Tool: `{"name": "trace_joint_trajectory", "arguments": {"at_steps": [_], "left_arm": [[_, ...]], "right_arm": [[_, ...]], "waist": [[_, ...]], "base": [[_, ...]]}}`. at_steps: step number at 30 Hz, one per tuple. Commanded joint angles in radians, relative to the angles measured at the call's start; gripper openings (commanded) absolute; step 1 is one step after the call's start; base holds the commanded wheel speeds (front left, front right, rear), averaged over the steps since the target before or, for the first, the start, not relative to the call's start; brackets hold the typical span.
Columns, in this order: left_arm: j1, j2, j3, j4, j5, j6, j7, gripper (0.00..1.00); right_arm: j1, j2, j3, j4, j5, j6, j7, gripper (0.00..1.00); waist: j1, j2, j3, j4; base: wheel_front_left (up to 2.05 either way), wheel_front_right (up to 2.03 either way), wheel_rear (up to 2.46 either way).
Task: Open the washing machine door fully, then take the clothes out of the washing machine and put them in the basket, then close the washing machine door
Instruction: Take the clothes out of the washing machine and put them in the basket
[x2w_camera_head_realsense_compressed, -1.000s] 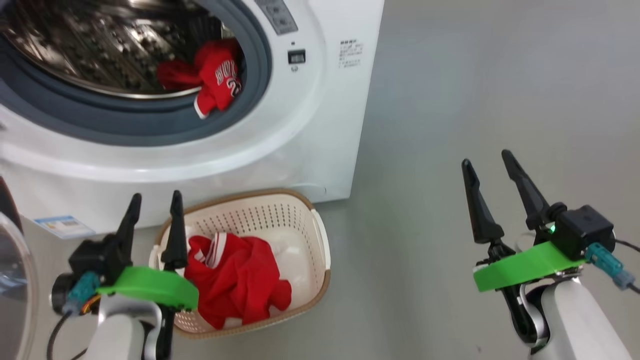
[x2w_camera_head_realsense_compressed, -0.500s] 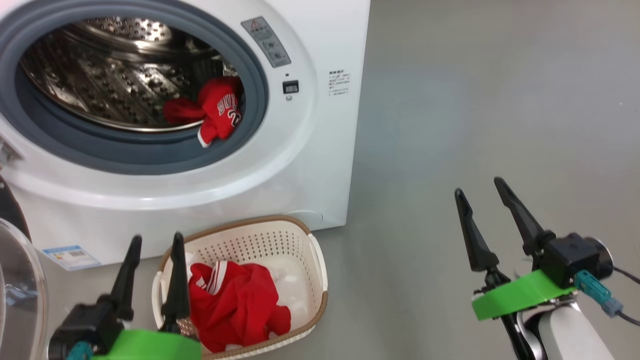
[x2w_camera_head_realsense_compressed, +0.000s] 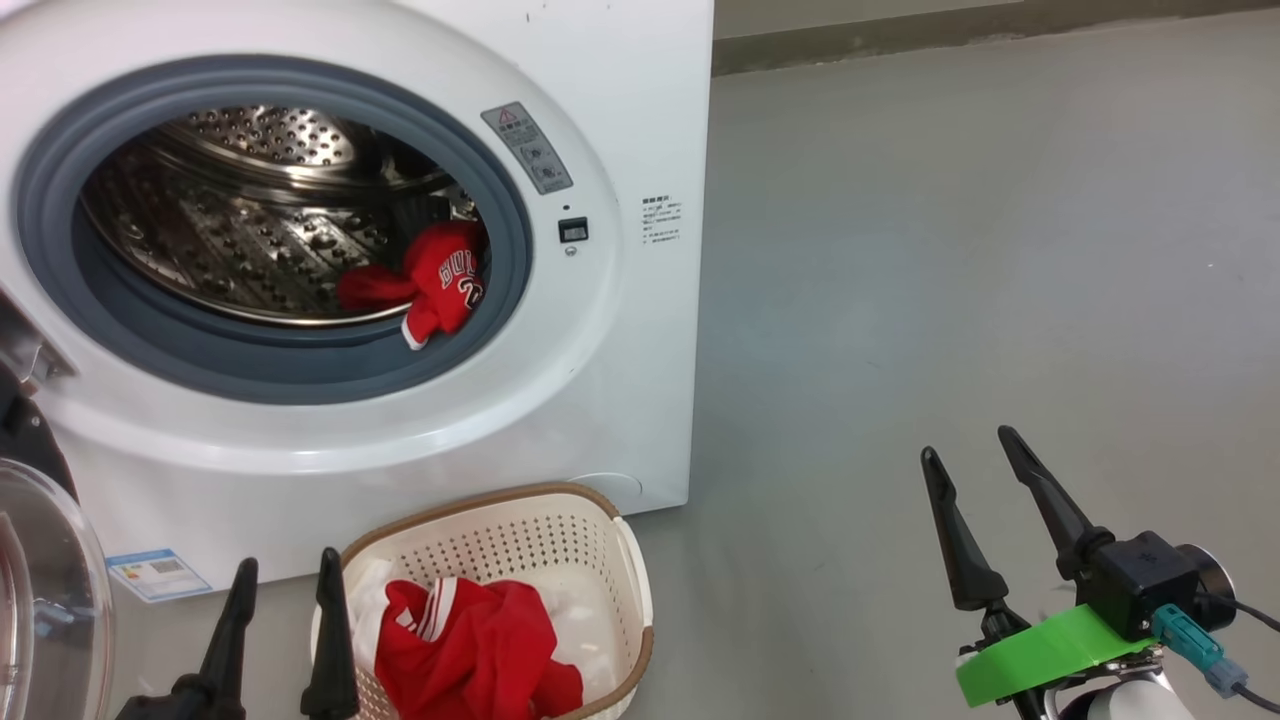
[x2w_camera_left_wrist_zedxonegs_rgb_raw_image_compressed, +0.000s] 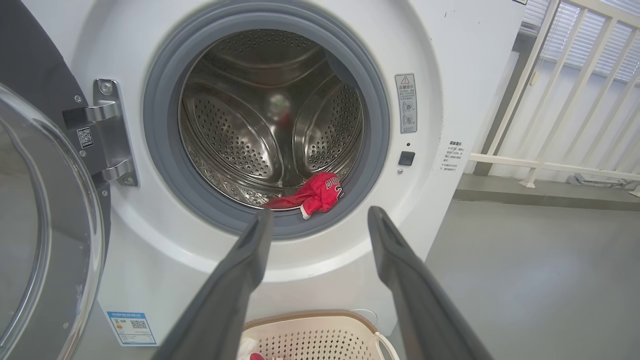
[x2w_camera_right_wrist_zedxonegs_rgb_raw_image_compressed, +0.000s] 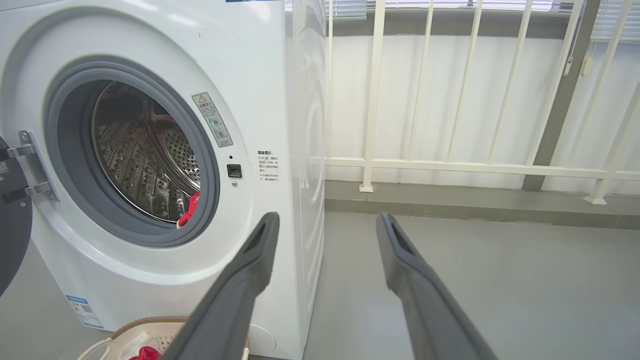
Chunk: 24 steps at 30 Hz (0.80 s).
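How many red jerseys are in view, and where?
2. One jersey lies at the front of the drum; another is in the basket. More may hide beneath.

Washing machine (x2w_camera_head_realsense_compressed: 620, 400): white front-loader, standing on the floor. Its grey-ringed round opening is showing the perforated steel drum (x2w_camera_head_realsense_compressed: 240, 240).
Washing machine door (x2w_camera_left_wrist_zedxonegs_rgb_raw_image_compressed: 45, 225): hanging wide open on a metal hinge (x2w_camera_left_wrist_zedxonegs_rgb_raw_image_compressed: 107, 132) at the opening's left edge, its clear glass bowl bulging outward.
Red jersey in the drum (x2w_camera_head_realsense_compressed: 440, 285): white lettering, lying at the lower right front, one corner drooping onto the grey ring.
Basket (x2w_camera_head_realsense_compressed: 480, 505): cream perforated plastic with a brown rim, sitting on the floor just before the machine.
Red jersey in the basket (x2w_camera_head_realsense_compressed: 470, 655): white trim, lying crumpled over white cloth (x2w_camera_head_realsense_compressed: 590, 610).
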Motion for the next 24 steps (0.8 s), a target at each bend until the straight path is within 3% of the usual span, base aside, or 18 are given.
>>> {"name": "trace_joint_trajectory", "arguments": {"at_steps": [1, 24], "left_arm": [[-0.005, 0.008, 0.034, -0.034, -0.003, 0.009, -0.008, 1.0], [-0.036, 0.012, -0.004, -0.016, -0.008, 0.027, 0.005, 1.0]], "right_arm": [[-0.01, -0.001, 0.014, -0.032, -0.008, 0.006, -0.006, 1.0], [0.003, -0.001, 0.013, -0.038, -0.007, 0.006, -0.006, 1.0]], "waist": [[0.0, 0.0, -0.008, -0.005], [0.0, 0.0, 0.022, 0.015]], "base": [[0.0, 0.0, 0.0], [0.0, 0.0, 0.0]]}}
